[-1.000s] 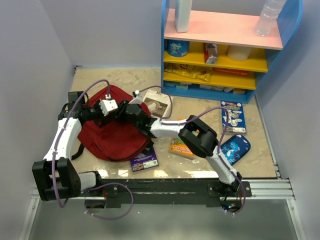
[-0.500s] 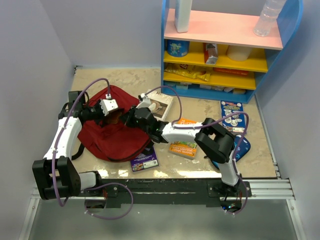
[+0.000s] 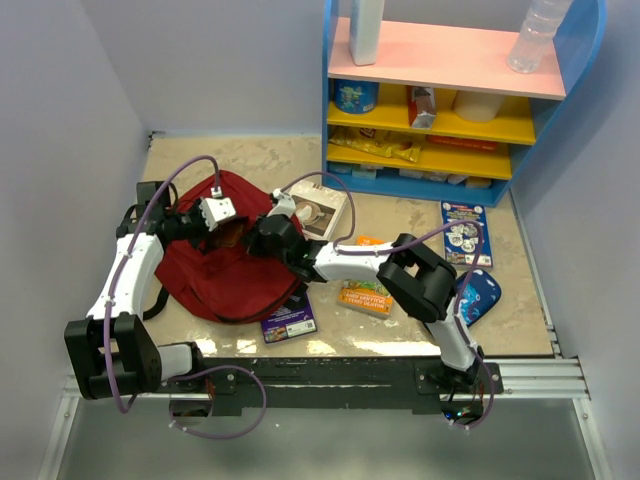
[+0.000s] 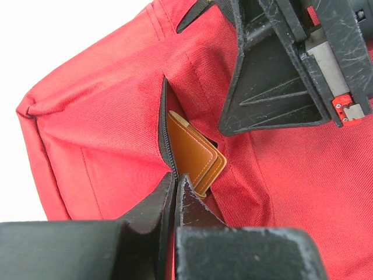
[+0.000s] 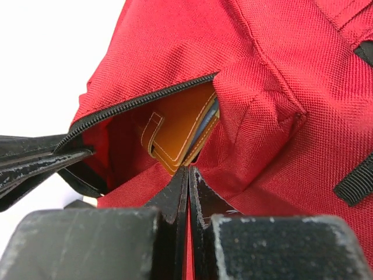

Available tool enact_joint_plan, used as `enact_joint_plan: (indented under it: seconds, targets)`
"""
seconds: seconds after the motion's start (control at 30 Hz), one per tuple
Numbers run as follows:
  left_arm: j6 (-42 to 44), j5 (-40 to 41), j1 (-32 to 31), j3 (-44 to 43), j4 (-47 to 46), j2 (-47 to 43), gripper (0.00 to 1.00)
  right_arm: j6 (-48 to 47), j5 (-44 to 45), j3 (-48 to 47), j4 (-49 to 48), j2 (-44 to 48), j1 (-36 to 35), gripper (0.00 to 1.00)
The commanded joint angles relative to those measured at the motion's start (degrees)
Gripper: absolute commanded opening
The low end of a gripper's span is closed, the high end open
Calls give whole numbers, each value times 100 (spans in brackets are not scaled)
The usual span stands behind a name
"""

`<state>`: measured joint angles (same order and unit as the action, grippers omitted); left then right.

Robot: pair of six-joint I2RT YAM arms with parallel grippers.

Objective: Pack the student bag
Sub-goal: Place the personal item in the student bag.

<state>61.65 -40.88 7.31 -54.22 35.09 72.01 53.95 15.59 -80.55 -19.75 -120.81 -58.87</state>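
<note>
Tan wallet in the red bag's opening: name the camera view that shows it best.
Right wrist. The tan wallet sits in the unzipped mouth of the student bag, strap tab and stitching clear. Left wrist shows only a corner beside the zipper. In the top view it is too small to make out.

You see plain pale grey walls [image 3: 200,60] closing in the top and both sides of the frame. The table [image 3: 260,155] is mottled beige under soft, even light. At upper right stands a blue shelf unit [image 3: 592,40] with a pink top board [image 3: 440,55] and yellow shelves [image 3: 500,128]. A metal rail [image 3: 540,375] runs along the bottom.
</note>
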Motion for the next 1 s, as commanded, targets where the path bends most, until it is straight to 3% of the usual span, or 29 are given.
enact_joint_plan:
  seconds: [0.0,0.5,0.83,0.93,0.97]
  targets:
    - [-56,-350,-46,-274,-125,-38,0,-131,172,-425,163,-196,-10,0]
    - [-39,-377,-45,-230,-117,-46,0,-87,32,-1304,358,-891,-19,0]
    - [-39,-438,-45,-247,-116,-64,0,45,-57,-2596,621,-1638,-133,0]
    - [5,-403,-45,-256,-73,-64,0,1,-22,-2423,613,-1516,-133,0]
    - [23,-394,-46,-239,-81,-64,0,-25,-21,-2265,552,-1385,-133,7]
